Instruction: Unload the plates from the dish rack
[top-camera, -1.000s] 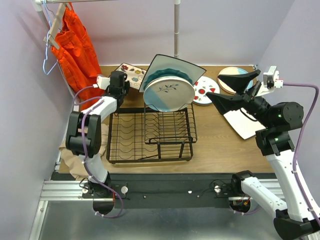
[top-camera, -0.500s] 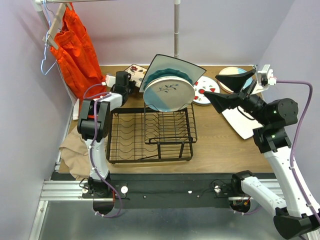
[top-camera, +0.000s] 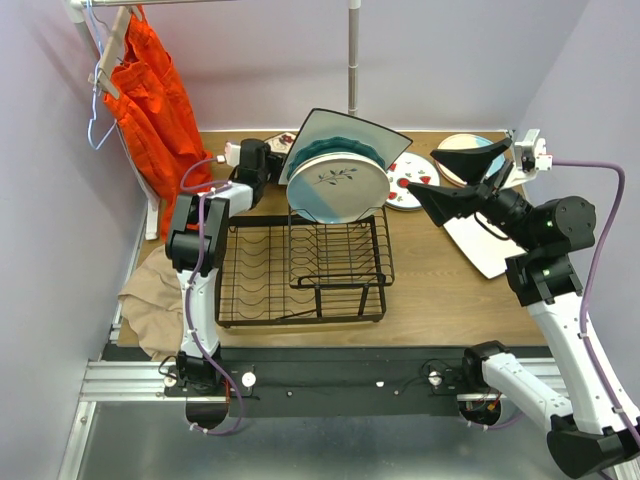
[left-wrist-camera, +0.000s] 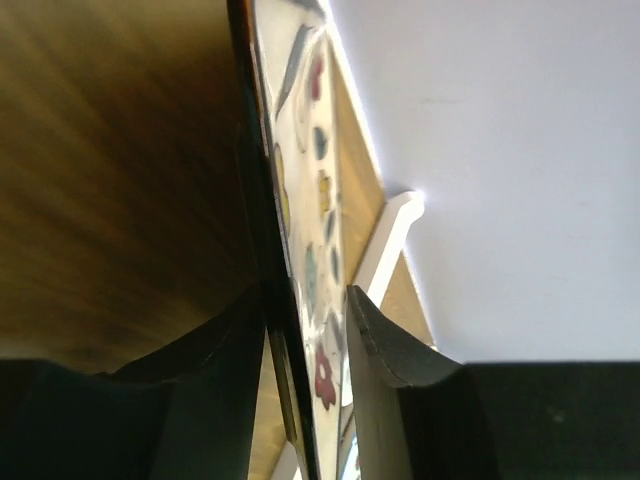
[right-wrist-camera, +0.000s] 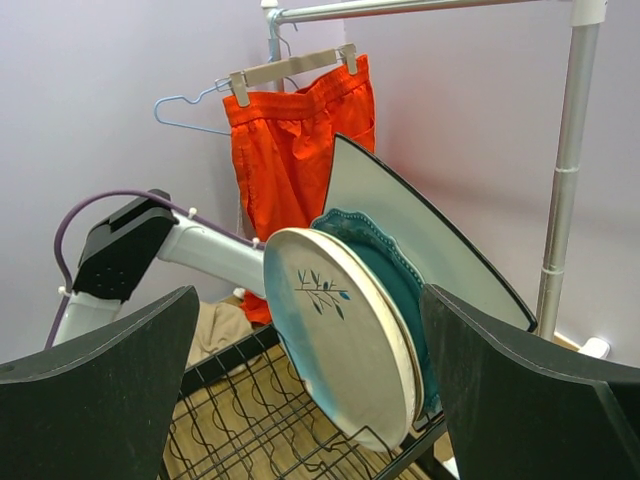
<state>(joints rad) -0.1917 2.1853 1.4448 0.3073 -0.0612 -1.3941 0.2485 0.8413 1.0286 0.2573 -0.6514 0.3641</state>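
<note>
The black wire dish rack (top-camera: 260, 285) holds four upright plates: a round mint plate with a sprig (top-camera: 335, 188), another round one behind it, a dark teal scalloped one (top-camera: 350, 148) and a large pale square one (top-camera: 352, 122). In the right wrist view the mint plate (right-wrist-camera: 350, 350) and the rack (right-wrist-camera: 250, 420) face my right gripper (right-wrist-camera: 308, 295). That gripper (top-camera: 425, 170) hovers wide open to the rack's right, holding nothing. My left gripper (top-camera: 255, 160) reaches behind the rack's left end. Its jaws (left-wrist-camera: 305, 295) stand parted around the edge of the flower-print plate (left-wrist-camera: 310, 200), mostly hidden in the top view.
On the table right of the rack lie a red-fruit plate (top-camera: 408, 182), a cream-pink round plate (top-camera: 462, 150) and a white square plate (top-camera: 490, 252). An orange garment (top-camera: 150, 95) hangs at the back left, a metal pole (top-camera: 353, 60) stands behind the rack, and a beige cloth (top-camera: 148, 300) lies at the left edge.
My left gripper has carried the flower-print plate to the right, behind the rack's left end, and its jaws have parted. The right gripper shifted slightly left, then held still.
</note>
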